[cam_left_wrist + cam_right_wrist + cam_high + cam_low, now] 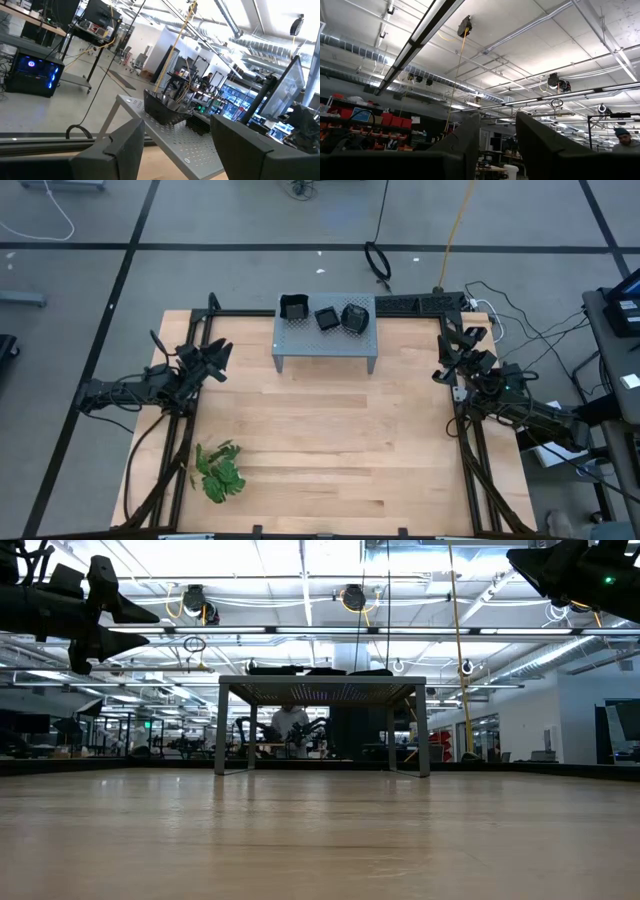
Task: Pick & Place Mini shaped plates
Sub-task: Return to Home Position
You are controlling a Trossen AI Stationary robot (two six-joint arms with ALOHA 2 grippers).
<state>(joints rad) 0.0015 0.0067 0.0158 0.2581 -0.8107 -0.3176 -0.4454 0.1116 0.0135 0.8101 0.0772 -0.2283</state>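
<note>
Hovering off the stand's left end, the left pincer point(222, 358) hangs above the table point(330, 450). Its fingers point(117, 150) are spread wide, and nothing sits between them! From its wrist view you look straight past them onto the grey perforated stand point(325, 345).

Over at the stand's right end, a little farther out, the right pincer point(447, 352) is up in the air too. Its fingers point(465, 145) are parted by a narrower gap and hold nothing. That wrist view is tipped up at the ceiling point(520, 45).

Now the mini shaped plates point(326, 318): all the ones in sight are up on top of the stand, in three dark clusters. A square-sided stack point(293, 307) sits toward the stand's back left corner. A second cluster is mid-top, and a third point(355, 317) is just beside it toward the right end. I cannot tell whether those last two touch. From table height they show only as low dark shapes point(325, 670) along the stand's top edge.

Well in front of the stand and off toward its left side, a green leafy sprig point(220, 472) lies on the table. Beyond the stand, between its legs in the low view, a person point(291, 725) is out in the room.
</note>
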